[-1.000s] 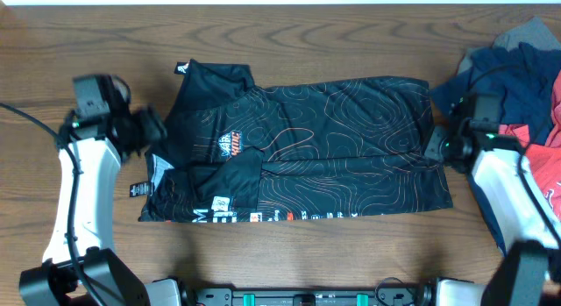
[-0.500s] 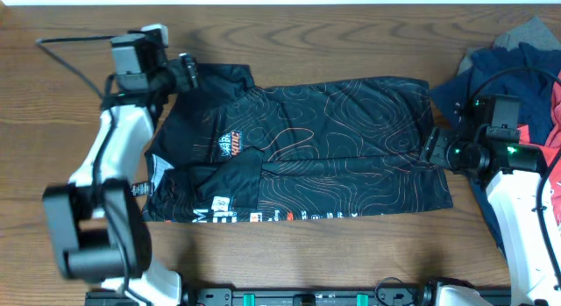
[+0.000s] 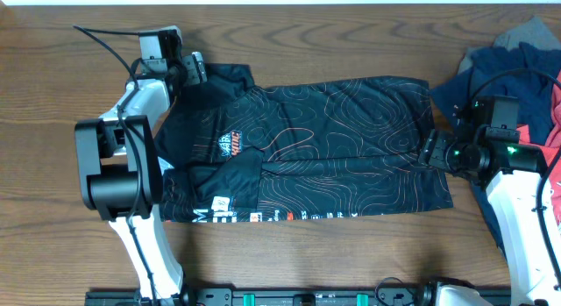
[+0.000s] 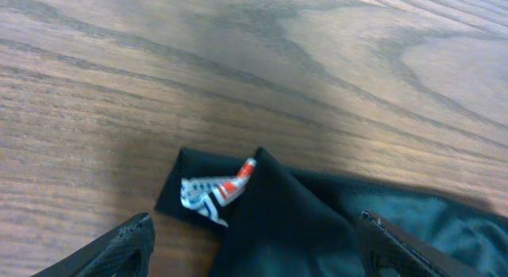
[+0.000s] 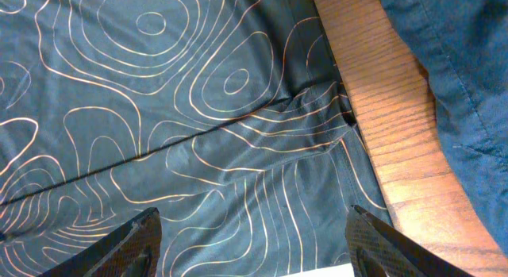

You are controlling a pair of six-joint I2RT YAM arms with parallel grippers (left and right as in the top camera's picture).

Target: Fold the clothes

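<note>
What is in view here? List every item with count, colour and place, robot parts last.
black sports jersey with thin orange contour lines: one, black, spread flat mid-table.
navy fabric garment: one, navy, in the heap at the table's right edge.
coral-red fabric garment: one, coral-red, same heap, beside the right arm.
grey fabric garment: one, grey, far end of the heap.
brown wooden table: one, brown, under everything.
left arm's fingers: two, black, open over the jersey's far-left corner.
right arm's fingers: two, black, open over the jersey's right edge.
</note>
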